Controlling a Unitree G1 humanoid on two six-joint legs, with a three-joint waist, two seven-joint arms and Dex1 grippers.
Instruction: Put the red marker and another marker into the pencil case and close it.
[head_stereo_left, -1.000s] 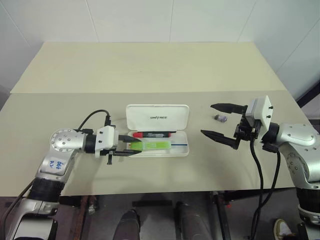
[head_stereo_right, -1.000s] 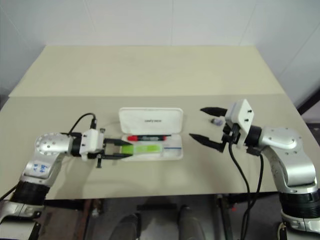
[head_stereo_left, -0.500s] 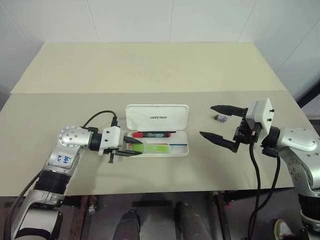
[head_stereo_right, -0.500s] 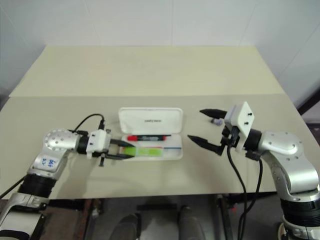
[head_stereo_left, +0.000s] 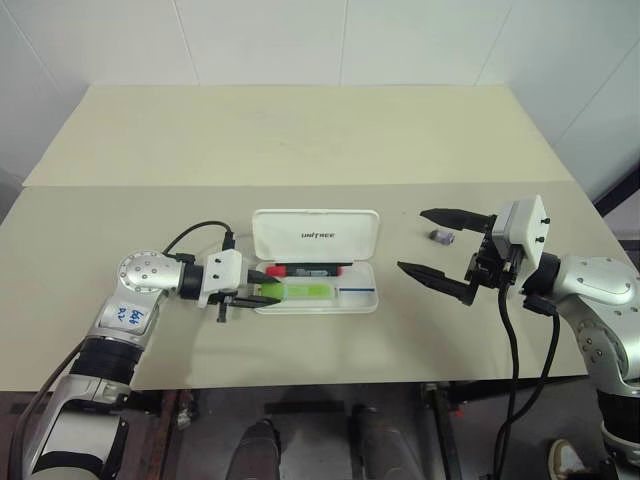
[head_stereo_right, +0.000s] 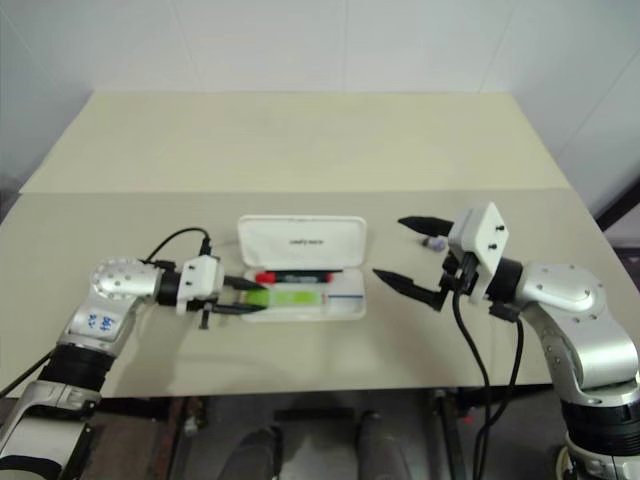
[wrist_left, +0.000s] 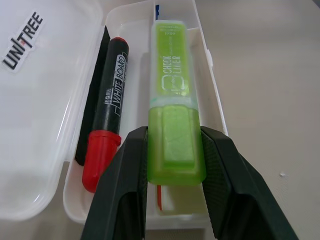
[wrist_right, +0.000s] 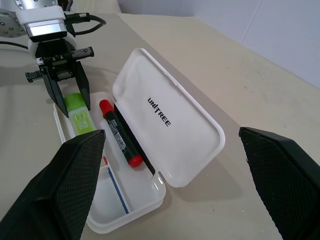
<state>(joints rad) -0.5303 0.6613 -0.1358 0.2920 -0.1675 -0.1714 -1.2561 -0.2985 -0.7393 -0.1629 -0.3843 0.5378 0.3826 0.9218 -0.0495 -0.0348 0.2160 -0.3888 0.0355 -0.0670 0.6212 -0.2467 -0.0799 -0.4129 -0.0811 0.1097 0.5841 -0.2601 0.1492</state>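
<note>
Left claw (wrist_left: 172, 150) clamped on green highlighter (wrist_left: 172, 125) inside open pencil case (head_stereo_left: 366, 301), beside red marker (wrist_left: 107, 135). Right claw (head_stereo_left: 437, 253) wide open, empty, above tabletop (head_stereo_left: 300, 130).

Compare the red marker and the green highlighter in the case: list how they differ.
The red marker is slim, with a black barrel and red cap; the green highlighter is thicker and translucent green all over. The red marker lies free beside the lid; the green highlighter is gripped at one end by the left end effector. Both lie lengthwise inside the open pencil case.
</note>
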